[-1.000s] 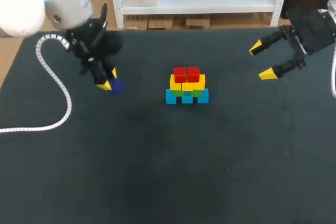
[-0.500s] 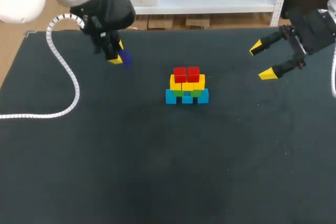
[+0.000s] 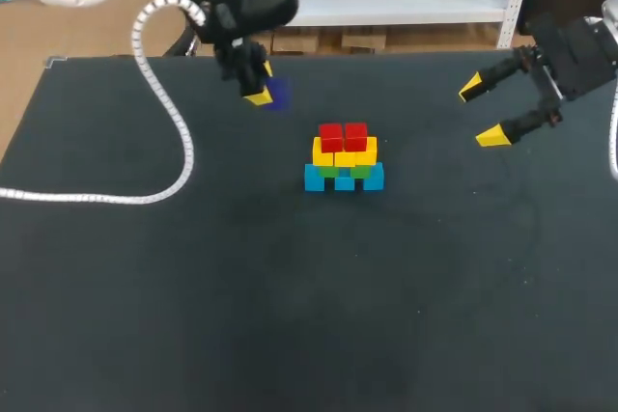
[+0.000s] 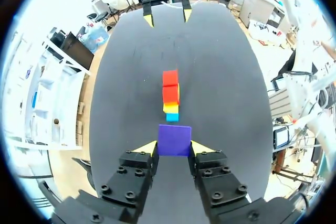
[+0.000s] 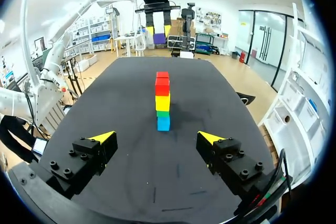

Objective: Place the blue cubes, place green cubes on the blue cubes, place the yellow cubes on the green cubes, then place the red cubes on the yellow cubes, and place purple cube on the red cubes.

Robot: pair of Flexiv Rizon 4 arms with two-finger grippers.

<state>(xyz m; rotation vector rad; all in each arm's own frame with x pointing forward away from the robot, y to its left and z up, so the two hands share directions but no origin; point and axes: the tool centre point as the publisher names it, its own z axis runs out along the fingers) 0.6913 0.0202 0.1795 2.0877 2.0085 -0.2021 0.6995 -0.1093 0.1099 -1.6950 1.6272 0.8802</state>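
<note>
– Black table mat (image 3: 290, 315), what's on it?
– One stack (image 3: 344, 156) near the middle. Blue cubes (image 3: 344, 178) at the bottom, green cubes (image 3: 345, 171) on them, then yellow cubes (image 3: 345, 153), and red cubes (image 3: 343, 136) side by side on top. White cable (image 3: 97, 199) loops across the mat on the left side.
– Purple cube?
– Purple cube (image 3: 278, 92) is in the left gripper (image 3: 259, 84), not on the stack. Left wrist view: it sits square between the two yellow tips, both touching its sides, its forward half sticking out past them (image 4: 174, 140).
– Gripper position vs stack?
– Behind the stack and to its left, near the table's back edge. The right wrist view shows it hanging fingers-down with the cube clear of the mat (image 5: 159, 38). From the left wrist, the stack (image 4: 171, 95) lies straight ahead of the cube, with bare mat between them.
– Top of the reds?
– Bare. Nothing touches the stack.
– Right arm?
– Right gripper (image 3: 482, 113) is at the right rear of the table, well apart from the stack. Fingers spread wide with nothing between them. In its own view the stack (image 5: 163, 100) stands ahead, centred between the tips.
</note>
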